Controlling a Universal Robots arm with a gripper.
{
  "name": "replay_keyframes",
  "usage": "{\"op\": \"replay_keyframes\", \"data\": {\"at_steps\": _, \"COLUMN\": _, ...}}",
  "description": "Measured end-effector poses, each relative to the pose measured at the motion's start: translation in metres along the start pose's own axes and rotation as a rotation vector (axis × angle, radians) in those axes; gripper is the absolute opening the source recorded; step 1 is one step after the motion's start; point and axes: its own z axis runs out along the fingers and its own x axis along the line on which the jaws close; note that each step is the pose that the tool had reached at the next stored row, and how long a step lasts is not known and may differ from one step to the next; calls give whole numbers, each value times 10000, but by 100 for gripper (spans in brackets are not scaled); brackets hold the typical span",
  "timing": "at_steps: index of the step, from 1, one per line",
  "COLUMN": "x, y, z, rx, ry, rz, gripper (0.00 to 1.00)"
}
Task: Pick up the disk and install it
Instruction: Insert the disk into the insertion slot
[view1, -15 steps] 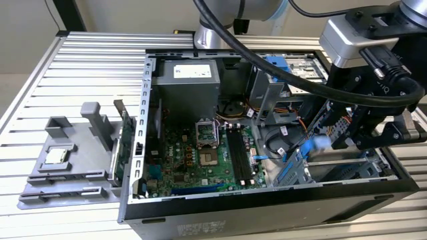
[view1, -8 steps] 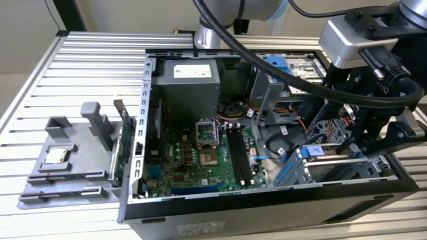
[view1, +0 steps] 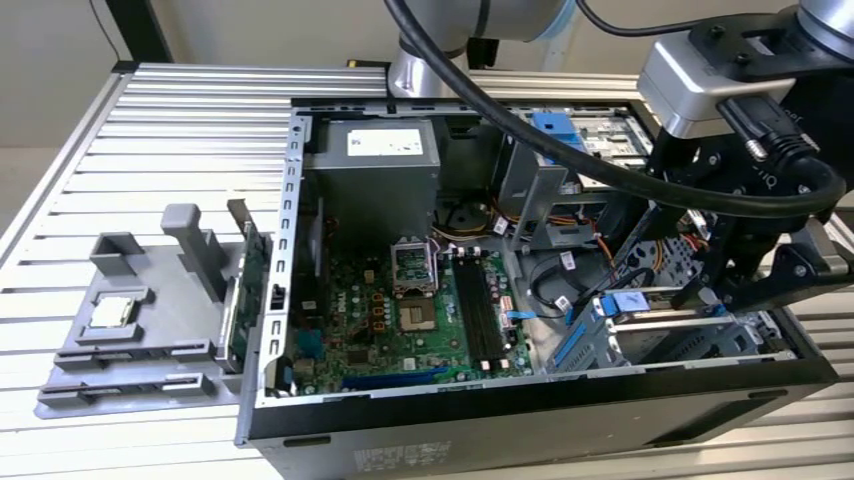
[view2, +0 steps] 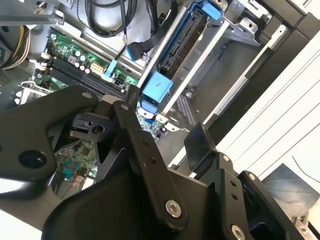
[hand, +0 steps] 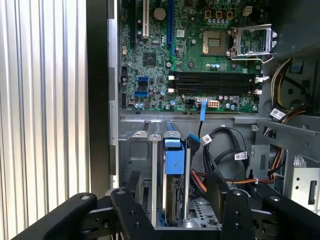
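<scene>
Disk (hand: 173, 167) on edge in cage (hand: 136, 150), blue end toward mobo (hand: 200, 55); end effector (hand: 175, 177) released, straddling it.

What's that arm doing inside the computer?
A robot arm is working on fitting a disk into an open computer case. The disk stands on edge in a slot of the drive cage, its blue tab facing the motherboard. The arm's tool sits over it with fingers spread to either side and a gap on both, so nothing is gripped right now.

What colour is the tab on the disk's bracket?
The tab is blue, clearest in the first wrist view.
</scene>
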Motion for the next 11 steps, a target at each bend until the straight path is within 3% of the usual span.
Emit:
{"op": "replay_keyframes", "data": {"at_steps": 3, "x": 1, "y": -19, "z": 6, "rx": -1, "ry": -3, "rz": -1, "gripper": 100}}
{"op": "replay_keyframes", "data": {"at_steps": 5, "x": 1, "y": -84, "z": 18, "rx": -24, "ry": 0, "rz": 1, "gripper": 100}}
{"op": "replay_keyframes", "data": {"at_steps": 11, "x": 7, "y": -318, "z": 67, "rx": -321, "ry": -10, "rz": 10, "gripper": 100}}
